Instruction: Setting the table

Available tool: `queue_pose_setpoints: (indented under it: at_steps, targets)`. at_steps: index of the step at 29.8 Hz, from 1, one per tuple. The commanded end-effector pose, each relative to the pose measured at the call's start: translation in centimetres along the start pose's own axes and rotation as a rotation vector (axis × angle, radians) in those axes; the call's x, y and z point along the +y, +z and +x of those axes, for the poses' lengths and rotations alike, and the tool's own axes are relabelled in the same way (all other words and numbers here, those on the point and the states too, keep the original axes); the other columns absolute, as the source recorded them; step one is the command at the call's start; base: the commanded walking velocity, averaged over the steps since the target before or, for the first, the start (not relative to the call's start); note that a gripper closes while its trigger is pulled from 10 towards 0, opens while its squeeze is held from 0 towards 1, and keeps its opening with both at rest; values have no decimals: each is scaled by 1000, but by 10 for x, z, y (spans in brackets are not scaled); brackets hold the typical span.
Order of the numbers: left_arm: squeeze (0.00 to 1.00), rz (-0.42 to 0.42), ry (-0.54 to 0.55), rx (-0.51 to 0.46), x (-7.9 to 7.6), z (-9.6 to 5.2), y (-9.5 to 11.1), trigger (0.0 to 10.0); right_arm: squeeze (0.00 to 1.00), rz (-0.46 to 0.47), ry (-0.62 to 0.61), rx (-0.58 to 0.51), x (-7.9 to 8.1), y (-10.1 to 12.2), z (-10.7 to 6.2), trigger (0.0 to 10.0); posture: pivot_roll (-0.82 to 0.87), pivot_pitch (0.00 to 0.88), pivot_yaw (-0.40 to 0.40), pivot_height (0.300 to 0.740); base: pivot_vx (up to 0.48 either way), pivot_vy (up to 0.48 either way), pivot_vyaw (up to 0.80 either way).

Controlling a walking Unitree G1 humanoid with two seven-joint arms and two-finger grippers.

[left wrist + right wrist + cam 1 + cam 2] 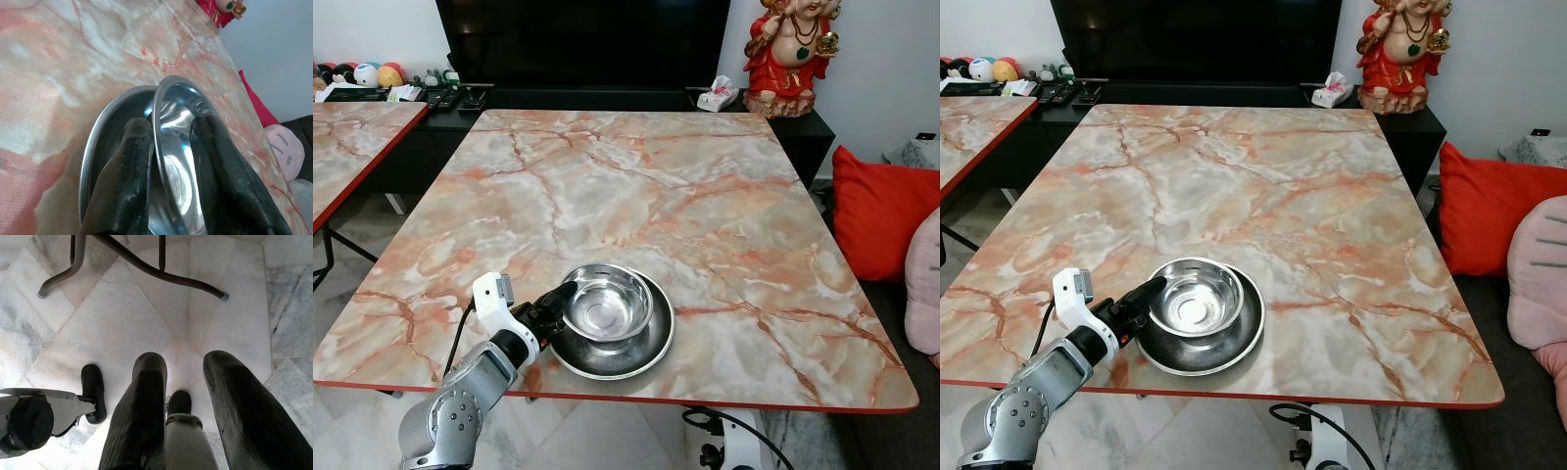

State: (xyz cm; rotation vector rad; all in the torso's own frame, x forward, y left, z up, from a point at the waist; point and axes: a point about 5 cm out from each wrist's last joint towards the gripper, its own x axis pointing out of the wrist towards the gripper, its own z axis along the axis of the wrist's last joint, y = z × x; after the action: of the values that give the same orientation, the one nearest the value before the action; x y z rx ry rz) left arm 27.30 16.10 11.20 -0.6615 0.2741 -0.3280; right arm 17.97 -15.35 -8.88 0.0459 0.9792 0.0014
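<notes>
While the left gripper [566,299] stands open astride the near-left rim of the steel bowl [607,302], one finger inside and one outside as the left wrist view shows, the bowl sits nested in a steel plate [646,348] close to the near edge of the marble-patterned table [636,186], about midway along that edge. The right gripper [183,382] hangs idle over the tiled floor [234,323], its fingers spread and holding nothing.

One place setting looks begun: plate and bowl are down, and the bowl is not held. No cutlery or cups show, so most of the setting seems left to do.

Beyond the table's far edge stands a dark low cabinet [607,98] bearing a red figurine [793,54] and a tissue box [717,94]. A red cushion [881,220] lies off the right edge, and a second marbled table [352,137] stands off the left.
</notes>
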Motion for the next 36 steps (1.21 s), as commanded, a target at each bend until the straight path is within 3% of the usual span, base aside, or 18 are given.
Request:
queue_pose_setpoints:
  at_steps: [1, 25, 26, 28, 29, 36]
  targets:
    - [588, 11, 22, -8, 3, 1, 1, 10000, 0, -10, 3, 5, 0, 1, 0, 10000, 89, 13, -7, 740, 0, 0, 0]
    - [502, 74, 5, 51, 0, 2, -7, 10000, 0, -13, 5, 4, 0, 1, 0, 10000, 90, 14, -8, 740, 0, 0, 0]
    - [439, 83, 4, 55, -1, 2, -7, 10000, 0, -13, 5, 4, 0, 1, 0, 10000, 89, 14, -7, 740, 0, 0, 0]
    - [439, 89, 3, 57, -1, 2, -7, 10000, 0, -13, 5, 4, 0, 1, 0, 10000, 89, 14, -7, 740, 0, 0, 0]
    - [0, 104, -1, 60, -1, 2, -7, 10000, 0, -13, 5, 5, 0, 1, 0, 10000, 89, 14, -7, 740, 0, 0, 0]
    - [0, 161, -21, 63, -6, 4, -5, 10000, 0, -14, 6, 6, 0, 1, 0, 10000, 91, 14, -8, 740, 0, 0, 0]
